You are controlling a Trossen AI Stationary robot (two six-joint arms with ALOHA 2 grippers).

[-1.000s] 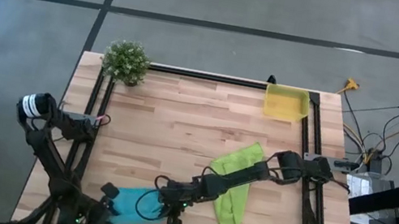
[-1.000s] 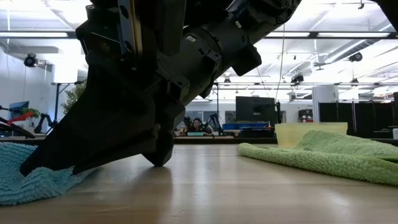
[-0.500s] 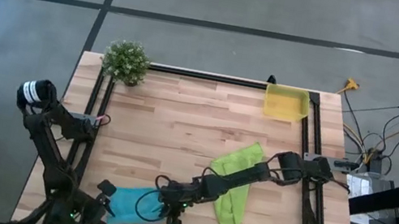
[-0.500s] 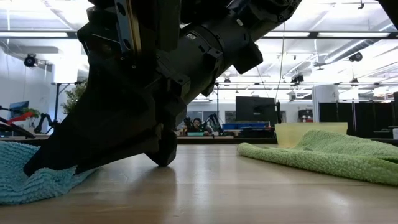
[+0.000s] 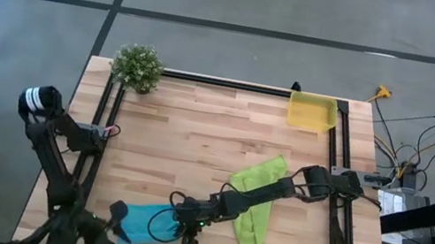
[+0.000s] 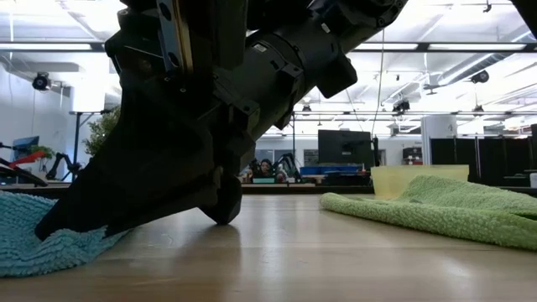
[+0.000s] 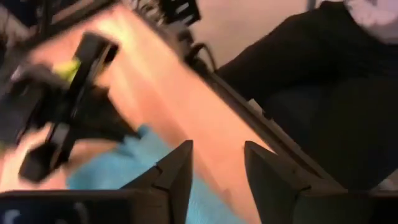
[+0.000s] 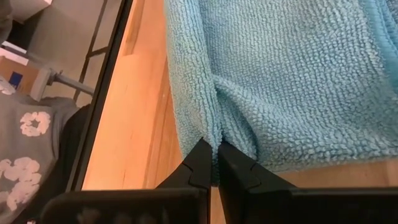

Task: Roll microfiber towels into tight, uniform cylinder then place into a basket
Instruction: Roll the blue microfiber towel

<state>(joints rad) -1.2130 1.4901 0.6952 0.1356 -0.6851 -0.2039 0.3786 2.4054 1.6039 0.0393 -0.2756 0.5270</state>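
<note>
**Blue towel pinched at the table's lower left**

The blue towel (image 5: 148, 220) lies bunched in the lower left of the high view. The right gripper (image 8: 214, 167) has its fingers closed on a fold of it. The left gripper (image 7: 217, 168), fingers parted and empty, sits at the towel's left end. The green towel (image 5: 254, 202) lies right of centre. The yellow basket (image 5: 310, 112) stands upper right.
</note>
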